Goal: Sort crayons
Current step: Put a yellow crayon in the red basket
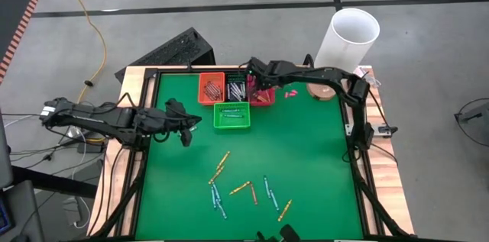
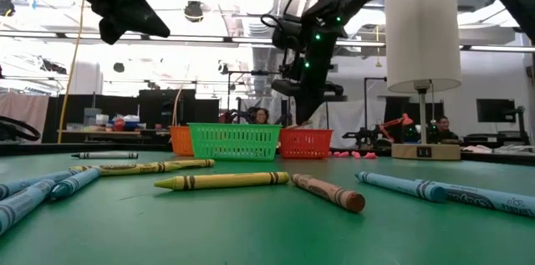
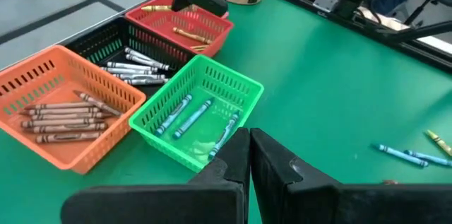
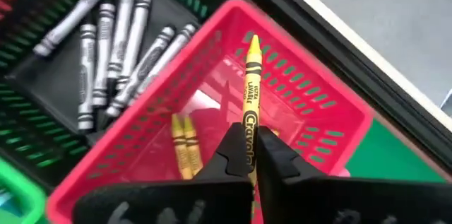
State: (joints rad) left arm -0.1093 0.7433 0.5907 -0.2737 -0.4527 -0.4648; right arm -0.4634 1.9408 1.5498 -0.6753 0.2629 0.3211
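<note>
Right end effector (image 4: 253, 155) pinching yellow crayon (image 4: 249, 104) over red basket (image 4: 321, 100). Crayon light, stiff, waxy (slips easily); grip mid-shaft. Left end effector (image 3: 249, 155) pressed together.

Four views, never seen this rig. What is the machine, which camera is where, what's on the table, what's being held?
It is a robot with two dark arms at a green table. One picture looks straight down, one looks level across the tabletop, and one comes from each wrist.

At the far edge stand four small baskets: the orange basket holds brownish crayons, the black basket grey-white ones, the green basket blue ones, the red basket yellow ones. The loose crayons, yellow, blue and orange-brown, lie unsorted near the front. A white cylinder stands at the back right.

The right gripper hangs over the red basket with its jaws pinching a yellow crayon. The left gripper waits at the table's left, jaws shut and empty.
</note>
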